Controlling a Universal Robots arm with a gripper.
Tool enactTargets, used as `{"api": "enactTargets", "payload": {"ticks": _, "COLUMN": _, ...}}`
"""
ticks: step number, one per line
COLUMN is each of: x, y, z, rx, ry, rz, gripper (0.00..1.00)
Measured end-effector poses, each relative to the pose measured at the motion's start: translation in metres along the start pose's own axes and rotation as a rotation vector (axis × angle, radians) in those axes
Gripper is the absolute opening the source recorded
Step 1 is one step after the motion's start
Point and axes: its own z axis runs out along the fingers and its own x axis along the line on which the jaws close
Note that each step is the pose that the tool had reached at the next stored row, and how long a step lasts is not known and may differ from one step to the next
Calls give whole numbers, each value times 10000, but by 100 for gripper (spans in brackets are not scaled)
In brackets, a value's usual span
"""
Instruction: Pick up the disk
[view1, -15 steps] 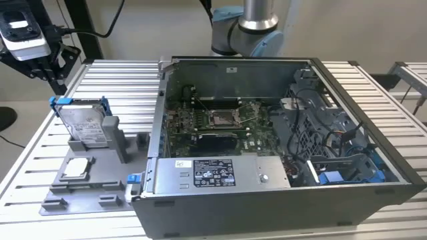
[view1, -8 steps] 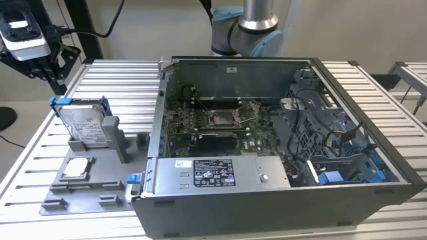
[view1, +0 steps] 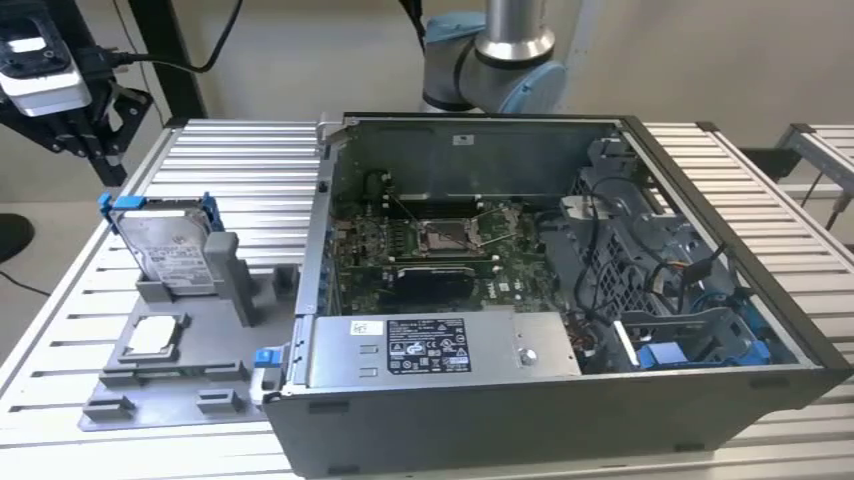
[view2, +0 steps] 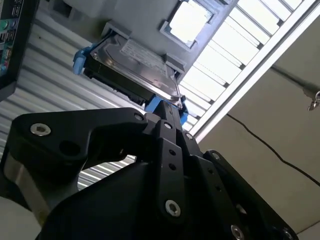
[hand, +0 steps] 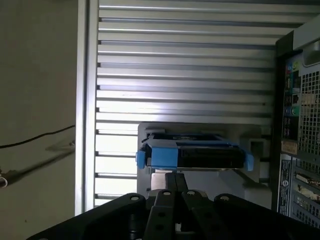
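At the edge of the bench on the exterior view's left, beside the open computer case: disk upright in a grey holder. Well apart above: gripper narrow, empty. Approach step, seemingly; calls for wider jaws, straight descent.

Your exterior view looks steeply down across the slatted table and open computer case from mid-distance. Both wrist views look out along the gripper, close onto the disk; all three views share it.
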Motion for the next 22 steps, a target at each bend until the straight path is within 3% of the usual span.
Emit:
{"api": "enactTargets", "payload": {"ticks": 4, "x": 1, "y": 103, "z": 5, "rx": 25, "ry": 3, "rz": -50, "gripper": 0}}
{"api": "enactTargets", "payload": {"ticks": 15, "x": 1, "y": 103, "z": 5, "rx": 26, "ry": 8, "rz": -145, "gripper": 0}}
{"api": "enactTargets", "payload": {"ticks": 22, "x": 2, "y": 103, "z": 5, "rx": 26, "ry": 47, "rz": -1223, "gripper": 0}}
